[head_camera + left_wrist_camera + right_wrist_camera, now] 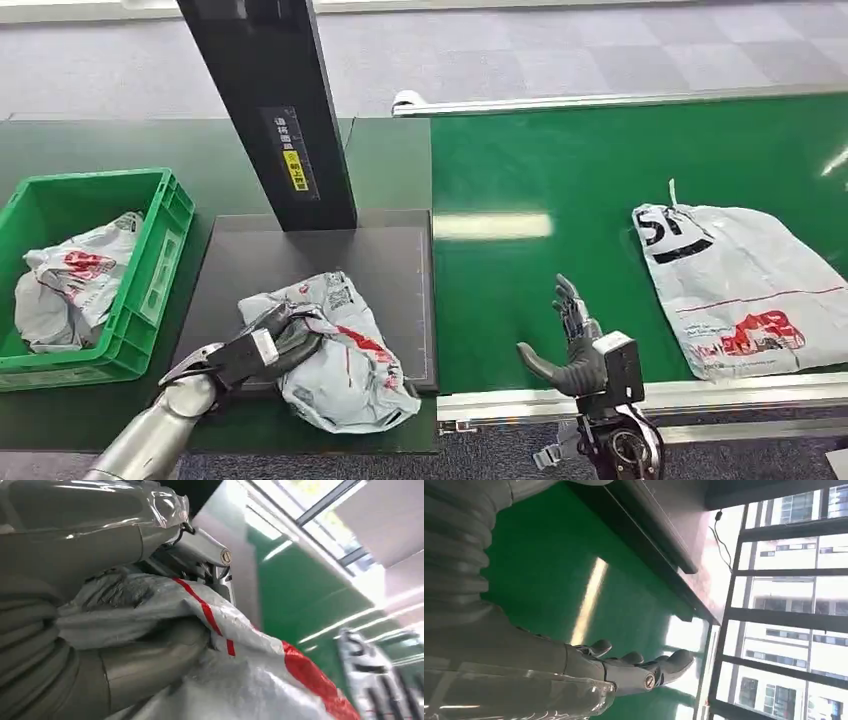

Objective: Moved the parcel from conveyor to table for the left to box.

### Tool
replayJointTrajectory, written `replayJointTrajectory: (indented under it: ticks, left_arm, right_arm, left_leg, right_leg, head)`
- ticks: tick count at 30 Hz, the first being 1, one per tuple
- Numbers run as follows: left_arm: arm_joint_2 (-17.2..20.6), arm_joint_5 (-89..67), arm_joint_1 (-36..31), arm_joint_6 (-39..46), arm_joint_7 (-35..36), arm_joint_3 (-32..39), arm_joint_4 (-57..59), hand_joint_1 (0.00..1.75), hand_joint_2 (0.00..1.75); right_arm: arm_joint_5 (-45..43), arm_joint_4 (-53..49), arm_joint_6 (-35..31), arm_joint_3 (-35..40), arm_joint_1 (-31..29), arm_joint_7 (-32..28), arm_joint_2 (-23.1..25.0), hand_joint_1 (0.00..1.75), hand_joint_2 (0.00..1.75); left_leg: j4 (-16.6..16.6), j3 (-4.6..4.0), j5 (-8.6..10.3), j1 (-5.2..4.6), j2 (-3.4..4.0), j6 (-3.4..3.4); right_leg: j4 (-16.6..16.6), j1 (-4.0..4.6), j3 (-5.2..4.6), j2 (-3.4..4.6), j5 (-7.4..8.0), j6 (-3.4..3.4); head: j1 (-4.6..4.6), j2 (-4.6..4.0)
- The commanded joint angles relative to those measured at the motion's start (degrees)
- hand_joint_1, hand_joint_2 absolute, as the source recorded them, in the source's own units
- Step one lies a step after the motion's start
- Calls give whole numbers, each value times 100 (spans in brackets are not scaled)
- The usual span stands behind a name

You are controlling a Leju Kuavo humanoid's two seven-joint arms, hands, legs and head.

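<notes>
Left hand grips parcel; green crate holds bag.

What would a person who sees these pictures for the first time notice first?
Probably the left hand, whose fingers grip a crumpled grey parcel with red print on the dark table. Next, the bright green conveyor belt, where a flat grey parcel lies at the far right, and the right hand held open above the belt's near edge. A green crate at the left holds another grey parcel.
</notes>
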Motion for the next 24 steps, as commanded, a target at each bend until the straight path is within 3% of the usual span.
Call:
replayJointTrajectory:
  ticks: [1, 5, 13, 16, 20, 24]
  left_arm:
    - [-231, 115, 2, 303, -337, 165, -378, 175, 175]
    - [-469, 517, -215, 965, -52, 756, -1446, 175, 175]
    - [-624, 168, -511, 2686, 106, 2086, -1226, 175, 175]
    - [-641, 136, -500, 2787, 72, 2158, -1226, 175, 175]
    - [-646, -826, -797, 4089, 200, 2571, -807, 175, 175]
    - [-614, -796, -855, 4072, 180, 2605, -740, 175, 175]
  right_arm:
    - [-40, 7, -1, -67, 14, -24, 51, 0, 175]
    - [-53, -122, -20, -129, 98, -45, 97, 0, 175]
    - [-41, -9, 18, -50, 49, -56, 202, 0, 175]
    - [-39, 26, 14, -38, 23, -57, 201, 0, 175]
    - [-33, 69, -33, 10, -39, -84, 153, 0, 175]
    - [-34, 47, -35, 7, -25, -85, 151, 0, 175]
  left_leg:
    - [-4, 4, 1, -1, 4, -3]
    - [9, -14, 0, 5, -12, -4]
    - [1, -3, 2, 3, 7, -4]
    - [-1, 0, 1, 4, 8, -4]
    - [1, -3, 1, 3, 4, -2]
    - [-3, 1, 4, 1, 2, -4]
  right_leg:
    - [-4, 0, 3, -2, 1, -2]
    - [3, 6, -9, -19, -2, -3]
    - [1, 4, -7, 2, 2, -4]
    - [-2, 5, -3, 4, 2, -3]
    - [0, 4, -5, 1, 1, -1]
    - [-2, 2, -2, -3, 2, -3]
  head:
    - [0, 0]
    - [0, 0]
    - [0, 0]
    - [0, 0]
    - [0, 0]
    - [2, 0]
